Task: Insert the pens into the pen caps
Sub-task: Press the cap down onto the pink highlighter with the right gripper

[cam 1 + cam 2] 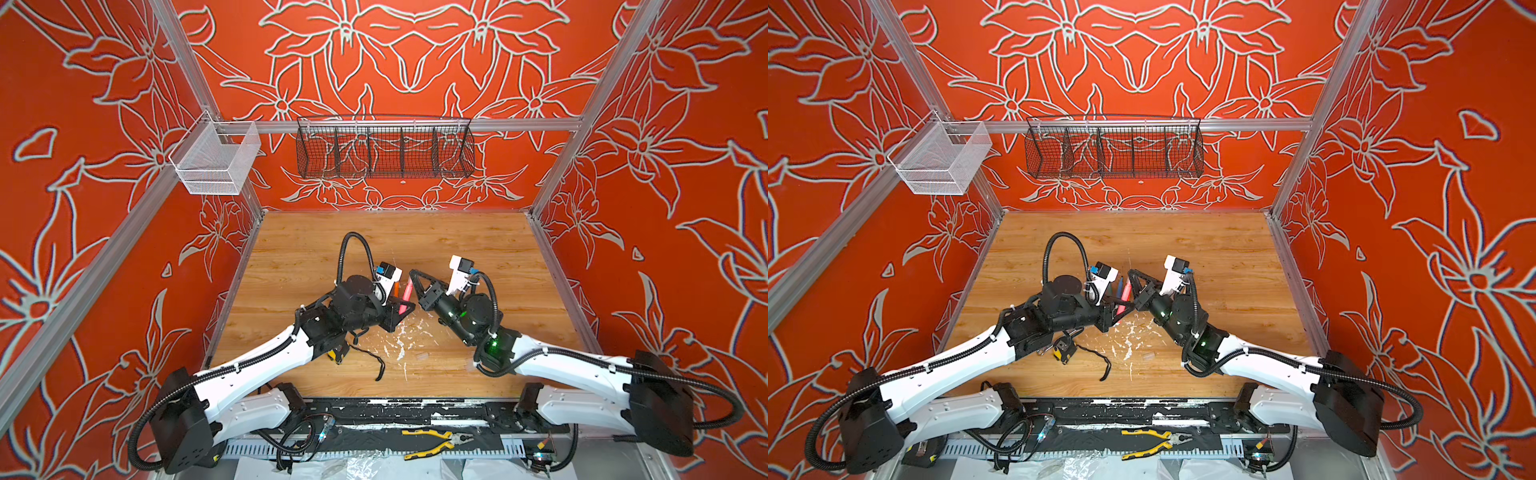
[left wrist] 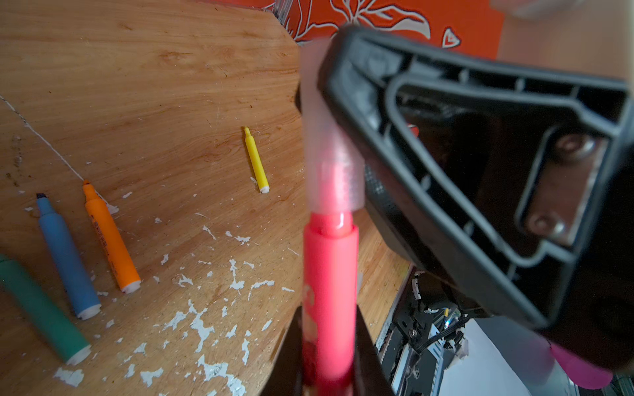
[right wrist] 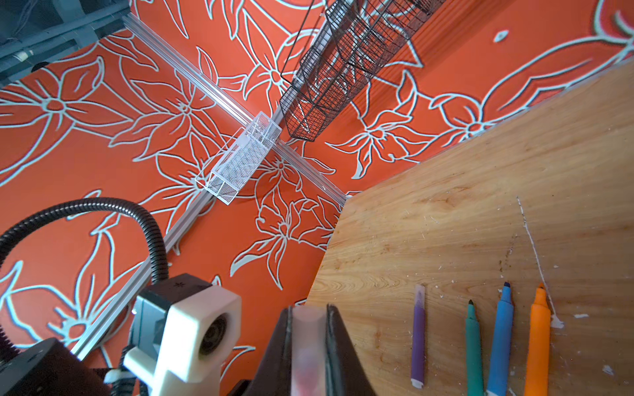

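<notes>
Clamped together, the fingers [image 2: 282, 363] of my left gripper [image 1: 400, 312] hold the pink pen [image 2: 329, 291] by its barrel, above the middle of the table [image 1: 457, 249]. The fingers [image 3: 338, 346] of my right gripper [image 3: 308, 329] are pinched on a clear cap [image 2: 331, 164], meeting the pen from the far right. The cap sits over the pink tip, and a band of collar shows between its rim and the barrel. On the wood just left of and beyond my grippers lie the green pen [image 3: 475, 349], blue pen [image 3: 501, 339] and orange pen [image 3: 538, 339], side by side, tips pointing far. A purple pen [image 3: 418, 343] lies beside the green, a clear cap on its tip. The yellow pen [image 2: 255, 159] lies well apart from the others. White flecks [image 1: 400, 347] scatter the near wood.
</notes>
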`<state>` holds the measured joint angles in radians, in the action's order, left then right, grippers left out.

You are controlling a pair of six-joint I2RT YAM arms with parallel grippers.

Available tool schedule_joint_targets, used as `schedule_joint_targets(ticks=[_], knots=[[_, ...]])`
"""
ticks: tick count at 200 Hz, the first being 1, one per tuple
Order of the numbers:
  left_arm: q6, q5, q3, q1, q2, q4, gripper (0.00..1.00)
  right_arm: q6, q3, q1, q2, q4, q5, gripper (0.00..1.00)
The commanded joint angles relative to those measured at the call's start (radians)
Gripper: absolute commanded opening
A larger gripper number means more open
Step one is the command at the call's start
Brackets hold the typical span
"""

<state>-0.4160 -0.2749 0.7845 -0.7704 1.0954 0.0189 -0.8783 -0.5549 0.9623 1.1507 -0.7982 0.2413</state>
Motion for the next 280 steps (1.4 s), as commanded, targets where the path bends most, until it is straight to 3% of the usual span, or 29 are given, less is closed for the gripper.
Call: schedule_joint_targets(ticks=[1,54,75,118,153,211,255,280], knots=[[0.030,-0.011,0.033,0.008,-0.002,-0.105,0.00,0.059,0.063,0.017,0.011,-0.121,-0.083,0.00],[0.070,-0.029,0.016,0.008,-0.048,-0.173,0.00,0.124,0.122,0.038,0.020,-0.280,-0.155,0.02],[0.090,-0.020,-0.013,0.008,-0.079,-0.197,0.00,0.134,0.118,0.046,0.006,-0.272,-0.180,0.14],[0.143,0.036,-0.078,0.008,-0.152,-0.207,0.00,0.088,0.165,0.048,-0.097,-0.192,-0.121,0.48],[0.195,0.038,-0.104,0.008,-0.157,-0.206,0.00,0.078,0.167,0.050,-0.201,-0.088,-0.134,0.63],[0.304,-0.045,-0.158,-0.002,-0.140,-0.236,0.00,0.095,0.050,0.050,-0.346,0.226,-0.145,0.68],[0.347,-0.029,-0.200,-0.045,-0.140,-0.271,0.00,0.109,-0.063,0.050,-0.297,0.396,-0.132,0.66],[0.354,-0.024,-0.204,-0.057,-0.127,-0.279,0.00,0.113,-0.090,0.050,-0.260,0.401,-0.153,0.62]])
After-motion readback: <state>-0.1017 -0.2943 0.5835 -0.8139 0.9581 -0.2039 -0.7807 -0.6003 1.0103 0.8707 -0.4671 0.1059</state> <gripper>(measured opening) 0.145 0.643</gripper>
